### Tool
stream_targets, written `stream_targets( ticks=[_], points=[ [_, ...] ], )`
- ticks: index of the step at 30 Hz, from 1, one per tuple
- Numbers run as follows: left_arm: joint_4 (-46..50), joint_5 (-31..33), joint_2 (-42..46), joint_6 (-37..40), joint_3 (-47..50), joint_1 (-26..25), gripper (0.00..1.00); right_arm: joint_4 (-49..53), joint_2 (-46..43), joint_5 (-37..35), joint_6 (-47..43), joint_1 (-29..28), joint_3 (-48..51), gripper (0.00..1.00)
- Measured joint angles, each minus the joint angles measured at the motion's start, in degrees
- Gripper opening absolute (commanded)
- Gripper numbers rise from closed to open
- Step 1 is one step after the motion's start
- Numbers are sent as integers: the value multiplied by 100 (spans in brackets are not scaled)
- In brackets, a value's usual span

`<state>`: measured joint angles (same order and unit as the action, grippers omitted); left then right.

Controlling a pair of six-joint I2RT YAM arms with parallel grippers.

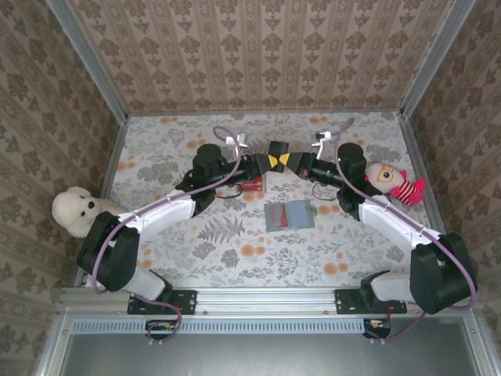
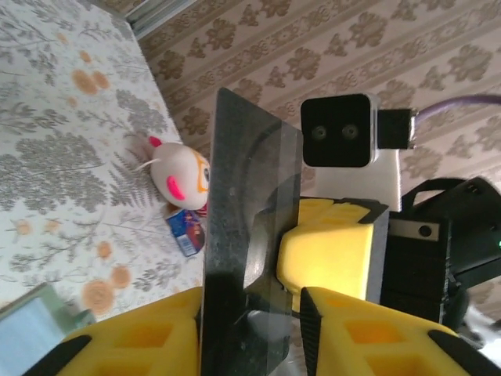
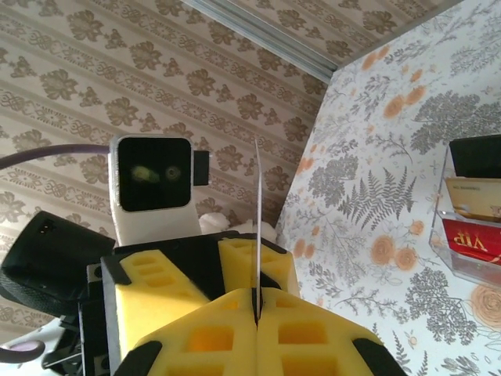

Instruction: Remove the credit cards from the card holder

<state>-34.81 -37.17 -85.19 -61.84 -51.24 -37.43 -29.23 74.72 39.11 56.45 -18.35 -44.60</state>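
The grey-green card holder lies open and flat on the table, nearer to the arm bases than both grippers; its corner shows at the lower left of the left wrist view. Above the table my right gripper is shut on a dark credit card, seen edge-on. The two grippers meet tip to tip. My left gripper stands round the same card: one finger lies against it, the other is a little apart.
A clear plastic box with red and gold cards stands just below the left gripper. A doll lies at the right, with a small blue packet beside it. A white bear sits at the left edge.
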Motion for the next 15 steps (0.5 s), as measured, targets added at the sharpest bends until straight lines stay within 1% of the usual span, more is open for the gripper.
stream_targets(
  ticks=[7,11,13,14,15],
  points=[
    [-588,-120,-140,-332,179,46,19,-103,9,24,105,24,0,2],
    [-702,-125,-140,-393,227,46,7,-103,48,35,136,46,0,3],
    [-737,-122,-138,-393,234,52,1,-105,87,39,173,55,0,8],
    [-723,-127,-138,-382,234,61,0,-109,101,42,186,55,0,11],
    [-706,-136,-138,-372,234,68,0,-114,111,44,201,52,0,16]
  ],
)
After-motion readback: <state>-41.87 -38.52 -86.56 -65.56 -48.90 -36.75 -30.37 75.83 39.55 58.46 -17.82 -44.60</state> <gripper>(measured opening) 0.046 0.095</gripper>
